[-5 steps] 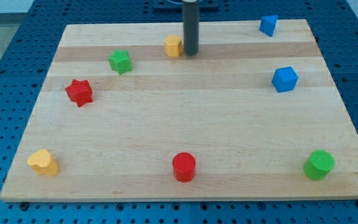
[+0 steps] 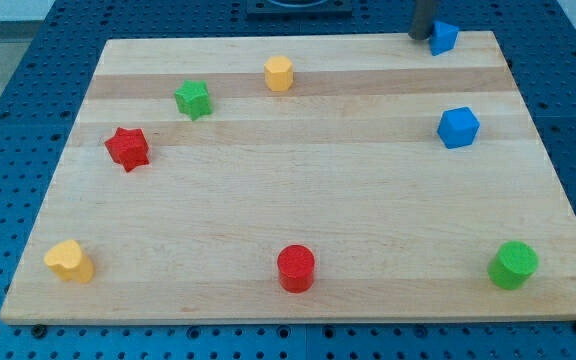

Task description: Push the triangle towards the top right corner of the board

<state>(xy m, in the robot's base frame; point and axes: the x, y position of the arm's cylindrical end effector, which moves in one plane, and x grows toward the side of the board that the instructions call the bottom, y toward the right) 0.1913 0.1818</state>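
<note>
The blue triangle block (image 2: 442, 37) lies near the top right corner of the wooden board (image 2: 288, 215). My tip (image 2: 421, 36) stands right at the triangle's left side, touching or nearly touching it, at the board's top edge. Only the rod's lower part shows; the rest is cut off by the view's top.
A blue cube-like block (image 2: 458, 127) is at the right. A yellow hexagonal block (image 2: 279, 73) and a green star (image 2: 194, 98) are at upper left. A red star (image 2: 127, 148), a yellow heart (image 2: 69, 260), a red cylinder (image 2: 296, 267) and a green cylinder (image 2: 513, 264) lie lower down.
My tip has moved from beside the yellow hexagonal block to the right and up, to the blue triangle's left side. The triangle has shifted slightly right.
</note>
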